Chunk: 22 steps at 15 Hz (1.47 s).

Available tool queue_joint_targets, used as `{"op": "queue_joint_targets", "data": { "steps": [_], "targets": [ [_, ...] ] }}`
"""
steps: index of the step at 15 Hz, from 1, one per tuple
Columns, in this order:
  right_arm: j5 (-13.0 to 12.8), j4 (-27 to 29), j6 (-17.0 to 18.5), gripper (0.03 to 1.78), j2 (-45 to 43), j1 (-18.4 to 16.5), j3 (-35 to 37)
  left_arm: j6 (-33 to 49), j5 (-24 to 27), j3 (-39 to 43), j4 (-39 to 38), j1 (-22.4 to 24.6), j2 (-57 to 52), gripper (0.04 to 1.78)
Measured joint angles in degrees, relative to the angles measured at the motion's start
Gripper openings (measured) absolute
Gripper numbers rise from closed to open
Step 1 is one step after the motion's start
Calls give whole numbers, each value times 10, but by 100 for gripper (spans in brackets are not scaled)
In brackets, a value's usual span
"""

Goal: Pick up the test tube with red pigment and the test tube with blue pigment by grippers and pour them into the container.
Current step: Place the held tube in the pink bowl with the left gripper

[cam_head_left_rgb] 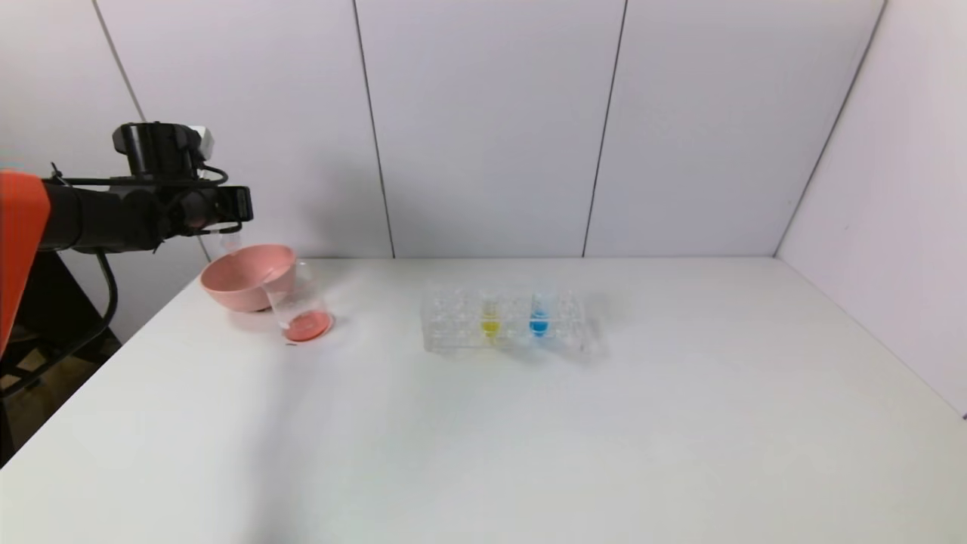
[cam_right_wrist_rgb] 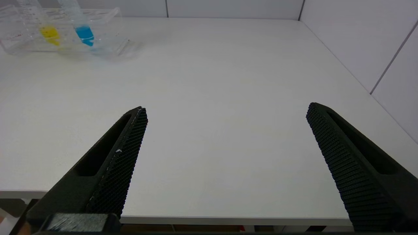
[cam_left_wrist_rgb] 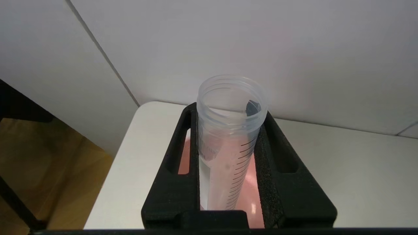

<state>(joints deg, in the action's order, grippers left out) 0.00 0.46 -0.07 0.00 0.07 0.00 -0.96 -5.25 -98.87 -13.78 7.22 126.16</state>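
My left gripper (cam_head_left_rgb: 223, 219) hangs at the table's far left, above the pink bowl (cam_head_left_rgb: 245, 276), shut on a clear test tube (cam_left_wrist_rgb: 228, 156) with printed marks. No liquid shows in that tube (cam_head_left_rgb: 229, 242), and its open mouth points past the fingertips. Next to the bowl stands the container (cam_head_left_rgb: 300, 302), a clear beaker with red liquid in its bottom. The test tube with blue pigment (cam_head_left_rgb: 539, 317) stands in the clear rack (cam_head_left_rgb: 453, 329) mid-table, also seen as the blue tube (cam_right_wrist_rgb: 81, 27) in the right wrist view. My right gripper (cam_right_wrist_rgb: 227, 107) is open over the table's near edge.
A tube with yellow liquid (cam_head_left_rgb: 490, 323) stands in the rack beside the blue one. The pink bowl (cam_left_wrist_rgb: 251, 192) shows under my left fingers. Grey wall panels close the table's back and right sides. The white table (cam_head_left_rgb: 604, 438) lies bare in front of the rack.
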Motion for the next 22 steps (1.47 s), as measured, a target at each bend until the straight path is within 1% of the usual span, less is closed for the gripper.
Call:
{"op": "queue_joint_targets", "data": {
  "steps": [8,11,15,16,17,19,20,22],
  "targets": [
    [0,0,0,177,0,0,0,-4,1,25,-10,12,35,50],
    [0,0,0,177,0,0,0,-1,19,39,-38,15,40,50],
    [0,0,0,177,0,0,0,1,25,41,-37,27,42,51],
    [0,0,0,177,0,0,0,1,26,40,-37,28,42,53],
    [0,0,0,177,0,0,0,2,27,40,-37,29,42,58],
    [0,0,0,177,0,0,0,1,27,41,-38,31,40,79],
    [0,0,0,177,0,0,0,2,27,42,-38,31,38,92],
    [0,0,0,177,0,0,0,2,28,43,-38,30,35,127]
  ]
}}
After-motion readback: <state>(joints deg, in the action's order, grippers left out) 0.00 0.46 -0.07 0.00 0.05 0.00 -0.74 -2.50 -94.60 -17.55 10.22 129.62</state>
